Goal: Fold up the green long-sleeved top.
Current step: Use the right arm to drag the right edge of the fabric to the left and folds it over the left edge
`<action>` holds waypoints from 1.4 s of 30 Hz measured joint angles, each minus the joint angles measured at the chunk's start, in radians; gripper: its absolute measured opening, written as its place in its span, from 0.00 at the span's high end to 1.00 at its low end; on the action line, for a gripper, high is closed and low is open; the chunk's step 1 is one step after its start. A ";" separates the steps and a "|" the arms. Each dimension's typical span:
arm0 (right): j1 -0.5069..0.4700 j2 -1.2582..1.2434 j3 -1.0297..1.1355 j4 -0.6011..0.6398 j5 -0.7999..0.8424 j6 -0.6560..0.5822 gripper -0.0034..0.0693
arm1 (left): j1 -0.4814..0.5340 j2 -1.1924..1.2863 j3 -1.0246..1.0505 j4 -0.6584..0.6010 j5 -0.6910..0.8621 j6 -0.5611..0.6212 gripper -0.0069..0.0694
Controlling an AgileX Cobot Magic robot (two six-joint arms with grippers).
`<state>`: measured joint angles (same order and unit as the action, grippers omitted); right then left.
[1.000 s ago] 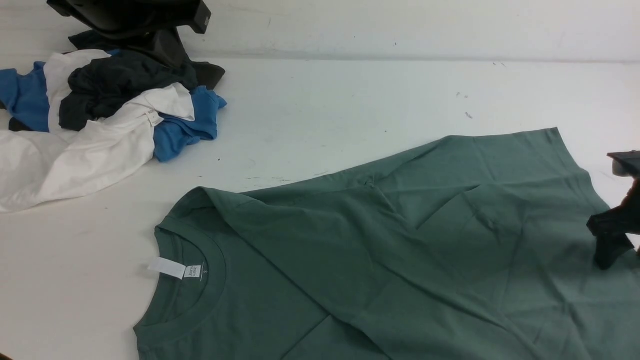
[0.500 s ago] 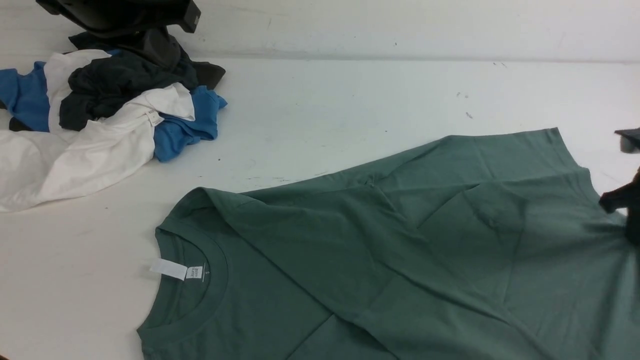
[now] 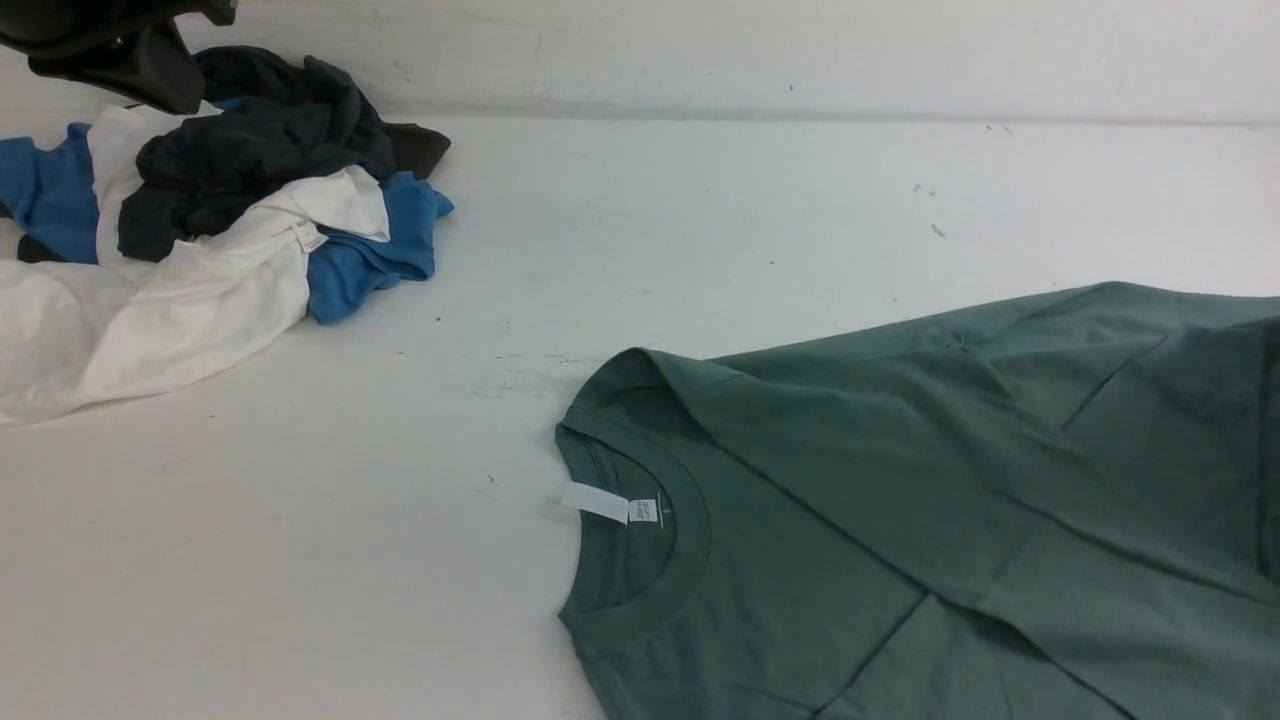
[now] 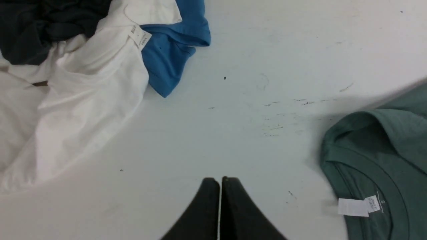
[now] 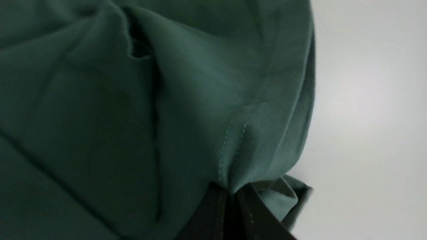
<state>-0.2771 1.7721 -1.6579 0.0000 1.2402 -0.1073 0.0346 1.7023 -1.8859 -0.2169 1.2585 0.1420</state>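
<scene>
The green long-sleeved top [image 3: 850, 480] was pinched in our right gripper [image 5: 230, 191], its closed jaws holding a gathered, stitched edge; our left gripper [image 4: 220, 180] had its jaws together on nothing, over bare tabletop beside the neckline (a spare hand, so to speak). Out from the right jaws the fabric ran in soft creases, with another flap of it hanging close by the grip. The top lay at the near right of the table, running out of the front view, its collar [image 3: 690, 540] turned to the left and its neck tag [image 3: 595, 502] showing.

We judged the step in hand to be dragging or straightening the top before a proper fold. To do that well, we wanted a slow, low pull, enough to draw the creases out without bunching the body. The single hold was the worry: cloth pulled from one point could swing or twist, so the left gripper would have served us well pinning the collar side.

The table [image 3: 400, 520] was white and smooth-looking, with small dark scuffs (old ones, we supposed). At its far left sat a heap of white cloth [image 3: 200, 300], blue cloth [image 3: 375, 245] and dark cloth [image 3: 260, 150], and a pale wall [image 3: 800, 50] stood behind.
</scene>
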 joint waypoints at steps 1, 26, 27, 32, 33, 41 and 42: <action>0.032 -0.023 0.000 0.029 0.004 0.015 0.95 | 0.001 0.000 0.000 -0.001 0.000 0.009 0.91; 1.022 0.208 0.118 0.241 -0.014 0.255 0.76 | 0.001 0.000 0.000 -0.029 0.000 0.020 0.91; 1.029 0.225 0.118 0.241 -0.017 0.255 0.72 | 0.001 0.000 0.000 -0.029 0.000 0.020 0.91; 1.034 0.237 0.100 0.207 -0.017 0.255 0.51 | 0.002 0.000 0.000 -0.029 0.000 0.020 0.91; 1.033 0.231 0.092 0.193 -0.019 0.255 0.48 | 0.002 0.000 0.000 -0.029 0.000 0.020 0.91; 1.026 0.026 0.084 0.150 -0.015 0.242 0.39 | 0.002 0.000 0.000 -0.033 0.000 0.020 0.91; 1.026 -0.013 0.090 0.147 -0.015 0.240 0.39 | 0.002 0.000 0.000 -0.033 0.000 0.020 0.91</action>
<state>0.7487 1.7595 -1.5678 0.1469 1.2249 0.1323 0.0367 1.7023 -1.8859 -0.2496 1.2585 0.1620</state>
